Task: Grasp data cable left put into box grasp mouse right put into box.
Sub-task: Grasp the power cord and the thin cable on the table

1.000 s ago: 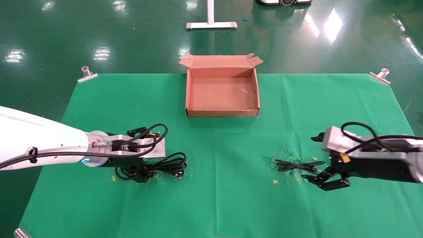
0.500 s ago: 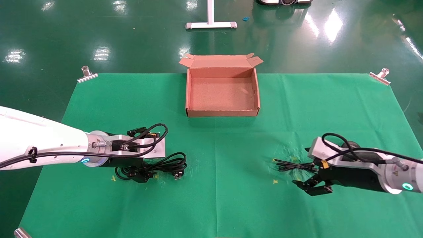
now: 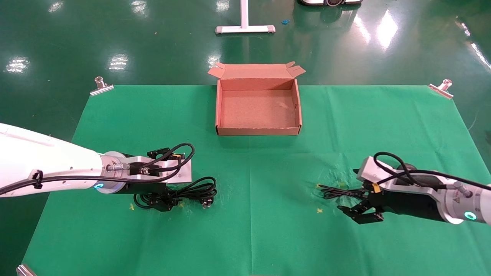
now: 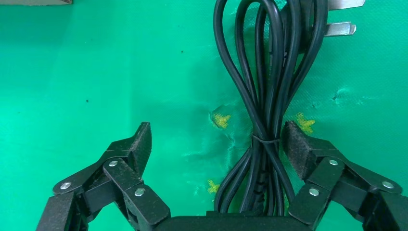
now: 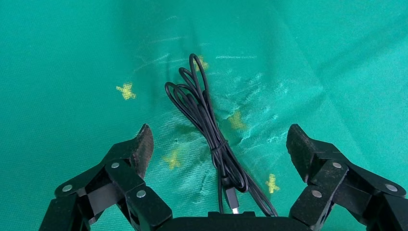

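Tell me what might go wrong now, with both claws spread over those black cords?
The thick cord bundle lies close to one finger of the left tool, so closing might nudge it aside. The thin cable under the right tool lies flat on wrinkled cloth; the fingers may snag cloth or miss it.

In the head view the left arm's wrist block covers part of the coiled black cord (image 3: 180, 193), and no mouse body shows anywhere; the plug (image 4: 332, 19) is cut off in the left wrist view.

White arms (image 3: 46, 163), silver wrist blocks, looped black cables, black screw-studded grippers (image 4: 216, 159), apparently foam-padded.
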{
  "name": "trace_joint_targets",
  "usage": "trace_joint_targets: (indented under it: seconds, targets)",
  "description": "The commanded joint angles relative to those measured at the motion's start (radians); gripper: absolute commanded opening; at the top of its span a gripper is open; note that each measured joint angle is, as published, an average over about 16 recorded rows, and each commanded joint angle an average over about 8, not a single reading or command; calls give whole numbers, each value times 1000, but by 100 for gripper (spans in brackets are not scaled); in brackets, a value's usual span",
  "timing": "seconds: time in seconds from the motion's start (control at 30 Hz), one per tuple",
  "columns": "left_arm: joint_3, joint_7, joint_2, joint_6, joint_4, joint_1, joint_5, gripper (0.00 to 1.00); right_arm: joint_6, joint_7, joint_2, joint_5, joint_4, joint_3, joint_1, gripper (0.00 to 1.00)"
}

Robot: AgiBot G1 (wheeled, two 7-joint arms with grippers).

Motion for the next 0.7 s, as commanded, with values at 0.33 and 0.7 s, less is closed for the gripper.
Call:
trace_joint_targets:
  seconds: [0.33, 0.7]
  targets:
    - [0, 7, 4, -2, 14, -3, -3, 0, -9, 1, 3, 4, 2, 0, 3, 0]
    - [0, 18, 7, -4, 27, -7, -8, 0, -9, 1, 4, 0, -5, 0, 6, 0]
